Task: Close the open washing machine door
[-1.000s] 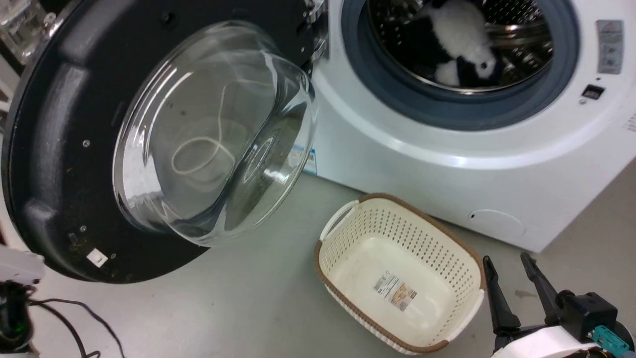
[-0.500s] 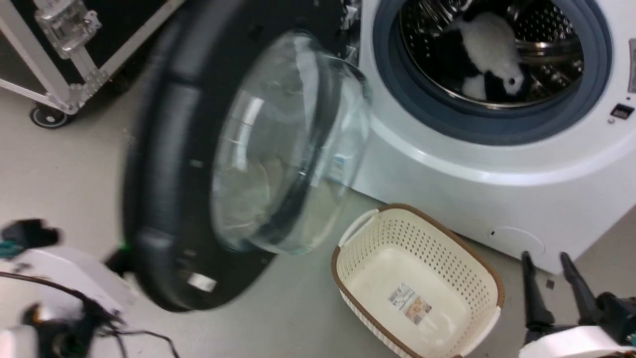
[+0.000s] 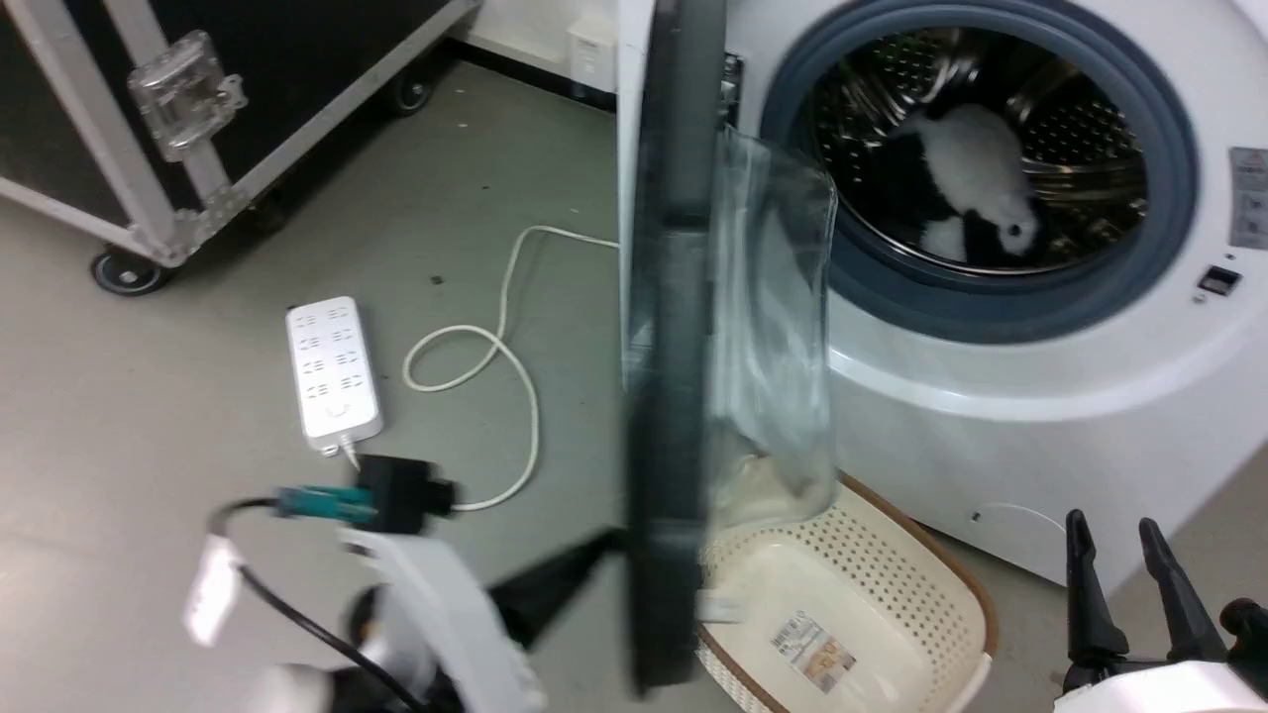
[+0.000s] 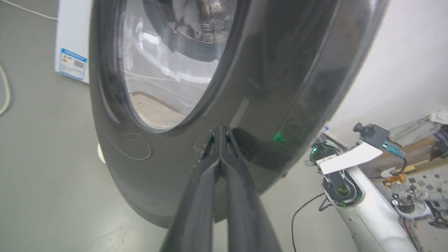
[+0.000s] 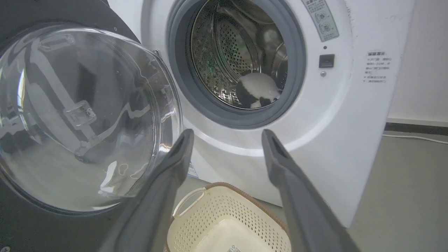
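L gripper (image 4: 220, 130) jaws pressed shut, tips against the glossy outer rim of the washing machine door (image 3: 674, 297), which stood edge-on, upright, approx. perpendicular to the machine front (image 3: 991, 426), bowl facing the drum; R gripper (image 3: 1111, 523) jaws apart, empty.

Grey floor (image 3: 149, 416) w/ white power strip (image 3: 332, 366) & cable (image 3: 503, 297), black wheeled case (image 3: 297, 69) on my left, white wall (image 4: 402, 52).
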Robot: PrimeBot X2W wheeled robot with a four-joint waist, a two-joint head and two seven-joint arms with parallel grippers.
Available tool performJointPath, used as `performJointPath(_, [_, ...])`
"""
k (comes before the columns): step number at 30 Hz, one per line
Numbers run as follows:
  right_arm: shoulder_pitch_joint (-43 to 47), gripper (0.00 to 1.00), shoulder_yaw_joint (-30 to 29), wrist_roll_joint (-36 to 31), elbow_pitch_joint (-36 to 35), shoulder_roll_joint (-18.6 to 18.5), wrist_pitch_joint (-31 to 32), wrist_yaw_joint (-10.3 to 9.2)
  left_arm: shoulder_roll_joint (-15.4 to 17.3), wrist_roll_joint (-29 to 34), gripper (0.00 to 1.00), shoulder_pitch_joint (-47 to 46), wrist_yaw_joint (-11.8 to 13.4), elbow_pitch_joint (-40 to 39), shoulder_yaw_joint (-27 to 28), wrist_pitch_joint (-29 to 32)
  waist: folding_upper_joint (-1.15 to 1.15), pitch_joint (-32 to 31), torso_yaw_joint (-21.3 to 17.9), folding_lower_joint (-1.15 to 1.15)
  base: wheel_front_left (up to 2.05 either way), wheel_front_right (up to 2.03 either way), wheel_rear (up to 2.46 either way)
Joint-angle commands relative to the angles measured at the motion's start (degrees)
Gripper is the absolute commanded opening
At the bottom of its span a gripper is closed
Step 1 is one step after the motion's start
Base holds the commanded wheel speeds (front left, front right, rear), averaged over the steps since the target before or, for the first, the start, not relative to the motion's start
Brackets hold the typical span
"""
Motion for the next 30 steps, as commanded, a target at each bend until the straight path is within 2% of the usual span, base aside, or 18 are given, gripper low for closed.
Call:
performJointPath(1, [0.0, 1.0, 0.0, 1.0, 0.3, 0.0, -0.8, 0.04, 0.4, -1.6, 0.0, -1.1, -0.7, -0.8, -4.4, -1.3, 0.0, 0.3, -1.5, 0.01, 0.0, 0.0, 0.0])
performJointPath(6, [-0.1, 1.0, -0.2, 1.5, 0.2, 0.0, -1.4, 0.04, 1.1, -2.0, 0.0, -6.7, -1.0, 2.1, -14.0, -7.6, 0.0, 1.6, -5.8, 0.01, 0.0, 0.0, 0.0])
performJointPath(11, [-0.6, 1.0, -1.3, 1.6, -0.2, 0.0, -2.0, 0.04, 1.5, -0.5, 0.0, -15.5, -1.3, 10.3, -23.2, -14.8, 0.0, 3.5, -11.5, 0.01, 0.0, 0.0, 0.0])
performJointPath(12, [-1.3, 1.0, -1.9, 2.0, -0.3, 0.0, -2.3, 0.04, 1.3, -0.5, 0.0, -21.4, -1.5, 15.1, -28.2, -18.9, 0.0, 5.2, -15.8, 0.01, 0.0, 0.0, 0.0])
performJointPath(15, [-2.1, 1.0, -2.4, 2.9, 0.1, 0.0, -2.7, 0.05, 1.0, -0.7, 0.0, -27.1, -1.6, 20.0, -32.5, -23.2, 0.0, 6.5, -20.0, 0.01, 0.0, 0.0, 0.0])
performJointPath(19, [-2.6, 1.0, -2.2, 3.7, 0.4, 0.0, -2.7, 0.05, -0.1, 0.9, 0.0, -33.5, -1.6, 27.4, -35.1, -29.2, 0.0, 8.0, -24.4, 0.01, 0.0, 0.0, 0.0])
performJointPath(23, [-2.7, 1.0, -2.0, 4.1, 0.6, 0.0, -2.7, 0.05, -2.4, 2.7, 0.0, -39.0, -1.6, 35.1, -35.6, -35.8, 0.0, 8.6, -27.0, 0.01, 0.0, 0.0, 0.0])
performJointPath(27, [-2.5, 1.0, -2.0, 4.1, 0.9, 0.0, -2.7, 0.05, -3.9, 4.5, 0.0, -42.6, -1.6, 41.8, -35.7, -41.2, 0.0, 7.6, -27.5, 0.01, 0.0, 0.0, 0.0])
performJointPath(30, [-2.0, 1.0, -2.4, 3.9, 1.1, 0.0, -2.7, 0.05, -3.4, 7.4, 0.0, -44.3, -1.5, 44.3, -35.7, -46.8, 0.0, 5.7, -26.5, 0.01, 0.0, 0.0, 0.0])
